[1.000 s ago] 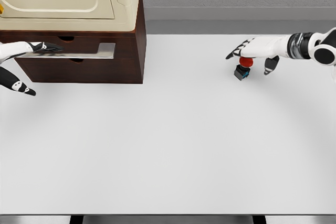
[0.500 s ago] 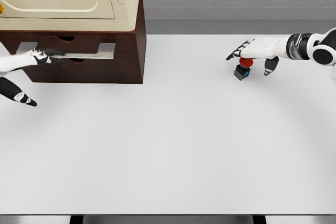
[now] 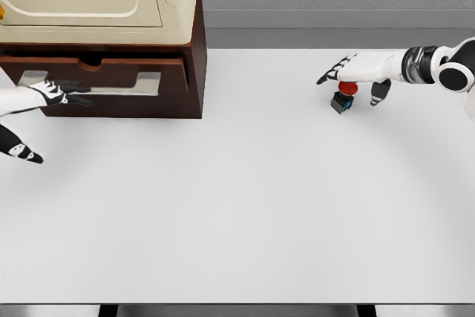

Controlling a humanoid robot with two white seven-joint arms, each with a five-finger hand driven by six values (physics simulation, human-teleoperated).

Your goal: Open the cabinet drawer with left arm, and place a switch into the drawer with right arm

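Table (image 3: 245,206): bare below both hands. Left hand (image 3: 44,94): fingers hooked on drawer (image 3: 111,79) handle. Right hand (image 3: 360,70): spread, over switch (image 3: 343,99).

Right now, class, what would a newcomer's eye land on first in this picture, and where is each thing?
The small red-capped push-button switch stands out on the plain white table at upper right, with the right hand spread just above it. At upper left, the dark brown wooden cabinet shows its drawer partly pulled out, the left hand at its long silver handle.
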